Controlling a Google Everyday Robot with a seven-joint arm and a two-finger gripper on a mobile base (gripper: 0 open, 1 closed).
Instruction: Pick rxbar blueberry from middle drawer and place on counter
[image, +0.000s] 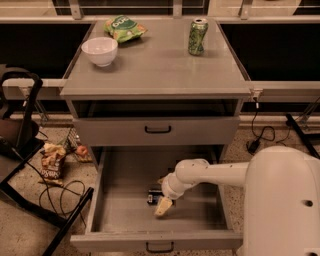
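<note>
**Middle drawer open; gripper down at the bar**

The room is dim, with a speckled stone floor (30, 235) and dark panels behind the cabinet. The flat matte grey counter (160, 70) tops a grey metal cabinet. A black frame chair (22, 125) stands at 9 o'clock from the cabinet, with loose black cables (55, 192) and one crumpled snack packet (51, 162) on the floor beside it.

Count on the counter: one white round bowl (100, 51) at 10 o'clock, one green crinkled snack bag (125, 28) at 11 o'clock, and one green drink can (198, 36), upright, at 1 o'clock. There are two handled drawers: the upper grey drawer front (120, 132) is closed, and the wide grey middle drawer (120, 210) is pulled fully out.

The drawer holds one item, the rxbar blueberry (153, 196), a small dark flat bar lying near the middle of the drawer floor. Its print is too small to read.

The white robot arm (215, 174) reaches in from 3 o'clock. Its pale gripper (163, 205) sits low in the drawer at 4 o'clock from the bar, just beside it. It is still wide open but closing, and does not yet have hold of the bar.
</note>
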